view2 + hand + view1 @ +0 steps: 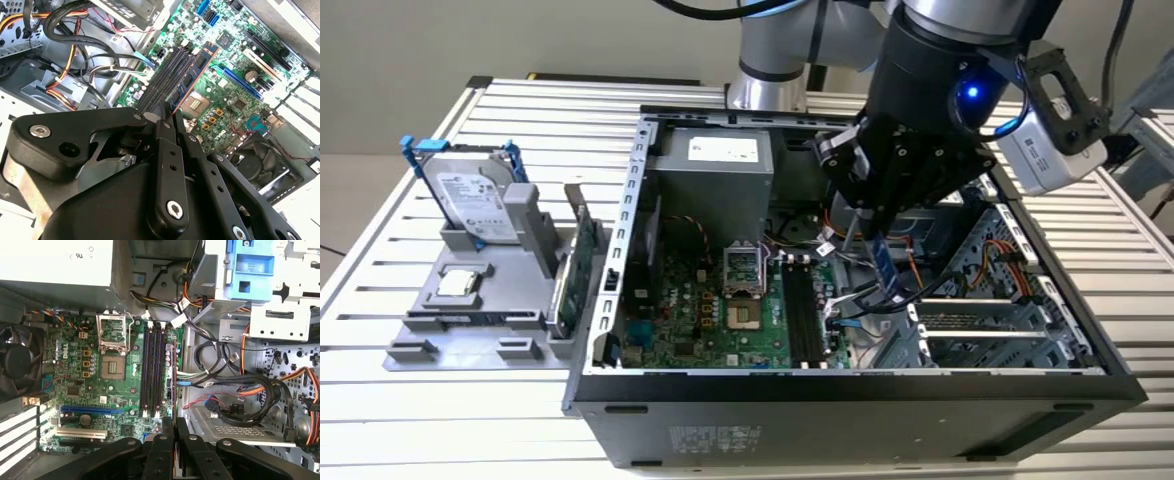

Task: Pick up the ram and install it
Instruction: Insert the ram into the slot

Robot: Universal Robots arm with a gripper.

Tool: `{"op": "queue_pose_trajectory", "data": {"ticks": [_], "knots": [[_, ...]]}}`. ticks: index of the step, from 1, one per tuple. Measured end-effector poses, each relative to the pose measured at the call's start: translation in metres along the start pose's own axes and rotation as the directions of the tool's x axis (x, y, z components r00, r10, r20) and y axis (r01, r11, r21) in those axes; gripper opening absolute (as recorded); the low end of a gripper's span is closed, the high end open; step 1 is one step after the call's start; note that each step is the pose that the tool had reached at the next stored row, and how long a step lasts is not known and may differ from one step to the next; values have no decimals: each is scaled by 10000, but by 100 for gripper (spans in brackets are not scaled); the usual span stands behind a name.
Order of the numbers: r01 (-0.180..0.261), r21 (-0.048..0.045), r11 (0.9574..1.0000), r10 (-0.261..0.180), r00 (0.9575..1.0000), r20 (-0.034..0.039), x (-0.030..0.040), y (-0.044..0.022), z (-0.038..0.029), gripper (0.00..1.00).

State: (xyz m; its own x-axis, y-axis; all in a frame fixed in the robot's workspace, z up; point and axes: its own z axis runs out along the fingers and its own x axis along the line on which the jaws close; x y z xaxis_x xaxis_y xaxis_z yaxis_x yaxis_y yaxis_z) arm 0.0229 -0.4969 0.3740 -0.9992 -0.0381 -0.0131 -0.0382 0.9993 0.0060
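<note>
**Gripper** (175, 423): fingers closed flat on one end of the ram. It is lowered into the open case, with the arm's black wrist above it.

**Ram** (198, 67): held on edge and reaching from the fingers down towards the motherboard (75, 385). It lies parallel to the memory slots (152, 370) and just beside the outermost one. Whether its lower edge touches the board cannot be told.

**Room about the tool**
- On the slot side of the ram, four black slots lie side by side. Beyond them is the square processor socket (114, 347) with its frame raised.
- On the other side of the ram, a bundle of black and orange cables (227, 410) crowds in close, leaving a narrow gap.
- Past the cables from the gripper is a grey drive cage (280, 315) with blue fittings.
- Past the far end of the slots is the grey power supply (714, 175).
- A black fan (17, 360) sits at the case wall beyond the socket.

**Case** (854, 395): a tower lying on its side on a slatted table (520, 110). Its upper face is open and its walls ring the gripper on every side.

**Fixture** (420, 322): a grey stand on the table outside the case, well apart from the gripper, towards the exterior view's left. It holds:
- a hard drive (467, 195) in a blue frame, leaning upright;
- a green expansion card (580, 265) set on edge;
- a small square chip (458, 283) lying flat.
</note>
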Motion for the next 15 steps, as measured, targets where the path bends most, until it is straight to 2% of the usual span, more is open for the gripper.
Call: {"op": "queue_pose_trajectory", "data": {"ticks": [15], "knots": [[0,49,10000,0,10000,-2,-1,42,48,0]]}}
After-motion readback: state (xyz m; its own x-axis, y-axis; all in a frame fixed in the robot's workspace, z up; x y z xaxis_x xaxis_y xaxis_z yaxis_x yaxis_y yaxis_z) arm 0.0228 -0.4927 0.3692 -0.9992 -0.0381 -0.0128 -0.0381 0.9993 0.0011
